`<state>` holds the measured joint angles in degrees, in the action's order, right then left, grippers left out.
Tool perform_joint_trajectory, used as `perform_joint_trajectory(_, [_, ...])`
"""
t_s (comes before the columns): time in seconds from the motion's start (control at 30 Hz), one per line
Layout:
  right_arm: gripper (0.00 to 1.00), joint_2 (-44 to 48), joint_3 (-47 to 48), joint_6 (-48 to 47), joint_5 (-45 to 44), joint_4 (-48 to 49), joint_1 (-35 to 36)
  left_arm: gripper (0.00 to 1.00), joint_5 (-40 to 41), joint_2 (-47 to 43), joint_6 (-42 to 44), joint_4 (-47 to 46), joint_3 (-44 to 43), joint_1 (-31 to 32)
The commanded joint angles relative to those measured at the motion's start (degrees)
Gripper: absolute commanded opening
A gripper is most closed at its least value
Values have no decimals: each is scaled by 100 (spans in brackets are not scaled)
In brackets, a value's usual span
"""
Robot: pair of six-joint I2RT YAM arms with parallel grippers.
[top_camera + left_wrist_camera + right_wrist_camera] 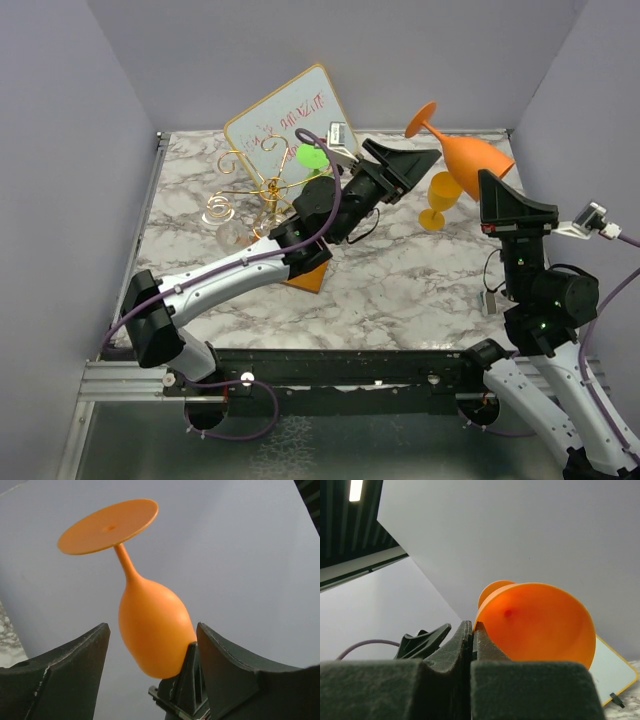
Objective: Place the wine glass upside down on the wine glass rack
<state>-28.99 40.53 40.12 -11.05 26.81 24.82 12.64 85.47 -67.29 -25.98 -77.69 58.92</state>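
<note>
The orange wine glass (472,154) hangs in the air at the back right, tilted, with its round foot (421,118) up and to the left. My right gripper (487,178) is shut on the bowl's rim; in the right wrist view the fingers (472,630) pinch the rim of the glass (540,625). My left gripper (432,156) is open and empty, its jaws facing the glass from the left. In the left wrist view the bowl (150,620) shows between its spread fingers (80,650). The gold wire wine glass rack (255,190) stands at the back left.
A tilted whiteboard (285,115) leans behind the rack. A green object (310,157) sits by it. A small yellow-orange glass (437,200) stands upright below the held glass. A clear glass (228,233) is near the rack. An orange-brown flat piece (310,277) shows under the left arm.
</note>
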Motion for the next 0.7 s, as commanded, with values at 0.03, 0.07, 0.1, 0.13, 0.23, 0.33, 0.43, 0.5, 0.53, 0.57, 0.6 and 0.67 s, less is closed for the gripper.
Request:
perform_joint_trajectory(0.03, [1, -62, 20, -3, 425, 356, 18, 71, 858, 463, 369, -545, -653, 114])
perform_joint_trajectory(0.07, [1, -61, 12, -12, 483, 372, 17, 71, 876, 559, 333, -548, -747, 119])
perform_joint_trajectory(0.1, [1, -61, 13, -27, 551, 381, 13, 71, 905, 650, 253, -556, -811, 120])
perform_joint_trajectory(0.13, [1, -44, 9, -38, 604, 378, 19, 71, 940, 722, 154, -572, -851, 120])
perform_joint_trajectory(0.23, [1, 22, -42, -40, 705, 379, 20, 65, 988, 884, 23, -599, -964, 120])
perform_joint_trajectory(0.33, [1, 110, -137, -30, 742, 363, 17, 55, 1024, 965, -42, -631, -1005, 120])
perform_joint_trajectory(0.43, [1, 201, -230, -51, 784, 345, 19, 47, 1064, 965, -41, -682, -1002, 120])
perform_joint_trajectory(0.5, [1, 264, -328, -124, 869, 407, 15, 41, 1058, 948, -10, -720, -989, 120])
perform_joint_trajectory(0.53, [1, 301, -384, -150, 920, 439, 15, 38, 1044, 945, -5, -743, -983, 120])
perform_joint_trajectory(0.57, [1, 339, -433, -184, 966, 478, 20, 35, 1028, 937, -10, -761, -973, 120])
perform_joint_trajectory(0.6, [1, 361, -489, -214, 1025, 523, 22, 31, 1003, 945, -12, -786, -968, 120])
perform_joint_trajectory(0.67, [1, 437, -573, -270, 1061, 561, 15, 18, 963, 966, -30, -838, -963, 116])
